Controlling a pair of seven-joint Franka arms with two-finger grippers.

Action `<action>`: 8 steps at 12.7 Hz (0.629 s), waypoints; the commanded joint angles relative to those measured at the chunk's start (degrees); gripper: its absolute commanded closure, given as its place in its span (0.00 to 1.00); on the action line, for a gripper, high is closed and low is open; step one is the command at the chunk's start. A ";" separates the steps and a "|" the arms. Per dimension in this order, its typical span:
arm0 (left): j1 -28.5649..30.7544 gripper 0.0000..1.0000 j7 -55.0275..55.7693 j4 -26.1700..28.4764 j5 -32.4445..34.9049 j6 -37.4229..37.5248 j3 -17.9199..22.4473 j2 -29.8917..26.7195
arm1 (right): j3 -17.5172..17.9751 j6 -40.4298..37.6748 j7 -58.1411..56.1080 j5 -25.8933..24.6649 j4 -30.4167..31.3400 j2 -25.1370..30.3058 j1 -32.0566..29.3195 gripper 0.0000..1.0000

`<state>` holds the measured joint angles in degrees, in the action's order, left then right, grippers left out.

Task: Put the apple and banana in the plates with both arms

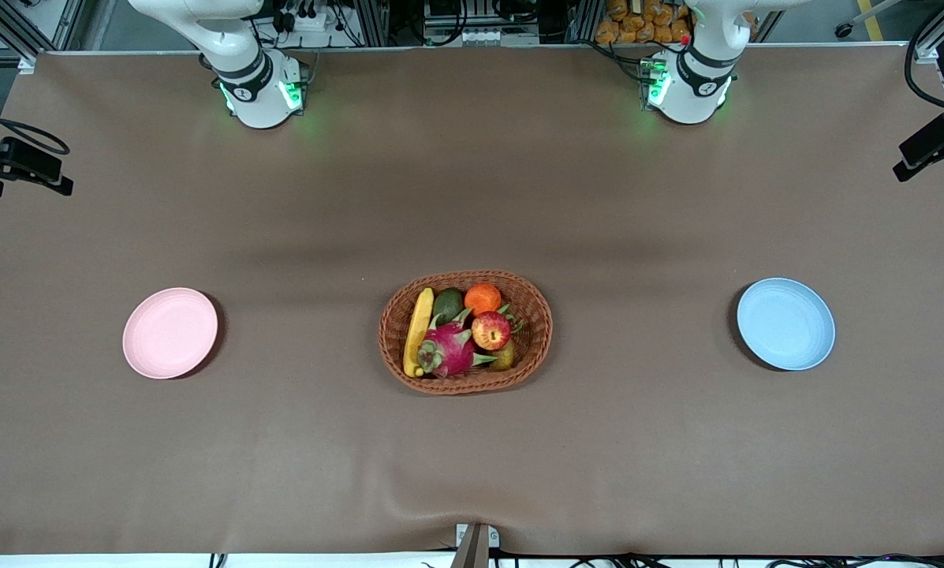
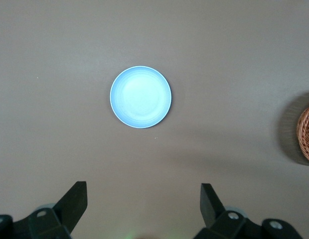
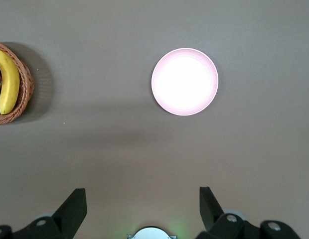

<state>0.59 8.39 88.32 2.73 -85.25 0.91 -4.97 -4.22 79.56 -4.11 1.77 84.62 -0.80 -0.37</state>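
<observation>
The apple (image 1: 491, 330) and the banana (image 1: 419, 329) lie in the brown wicker basket (image 1: 541, 312) at the table's middle. The banana also shows in the right wrist view (image 3: 9, 79). The pink plate (image 1: 170, 332) lies toward the right arm's end and shows in the right wrist view (image 3: 185, 81). The blue plate (image 1: 785, 323) lies toward the left arm's end and shows in the left wrist view (image 2: 140, 97). My left gripper (image 2: 143, 199) is open and empty, high over bare table. My right gripper (image 3: 142, 201) is open and empty, high over bare table. Both hands are at the edges of the front view.
The basket also holds an orange (image 1: 483, 298), a magenta dragon fruit (image 1: 448, 351) and a dark green fruit (image 1: 447, 304). The basket's rim shows in the left wrist view (image 2: 306, 132) and the right wrist view (image 3: 25, 84). Both arm bases (image 1: 259, 87) stand along the farthest table edge.
</observation>
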 commanded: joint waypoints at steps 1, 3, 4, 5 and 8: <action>-0.24 0.00 -0.04 -1.40 -0.62 1.40 0.15 0.49 | -0.62 -0.46 -0.90 -1.24 -0.60 -0.26 1.07 0.00; -0.68 0.00 -0.04 -1.40 -0.71 1.40 0.15 0.57 | -0.62 -0.28 -0.90 -1.24 -0.60 -0.35 1.07 0.00; -1.47 0.00 -0.12 -1.49 -0.10 1.49 0.15 0.75 | -0.62 -0.19 -0.90 -1.24 -0.51 -0.35 1.07 0.00; -1.56 0.00 -0.39 -1.66 -0.61 1.49 0.15 1.27 | -0.62 -0.02 -0.90 -1.24 -0.34 -0.35 1.07 0.00; -1.39 0.00 -0.39 -0.96 -1.49 1.58 -1.86 1.45 | -0.53 -0.02 -0.90 -1.15 -0.34 -0.35 0.81 0.00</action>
<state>-0.92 8.39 88.33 2.50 -85.00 0.48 -4.02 -4.30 79.63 -4.30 1.73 84.65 -0.97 -0.09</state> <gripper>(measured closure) 0.000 0.000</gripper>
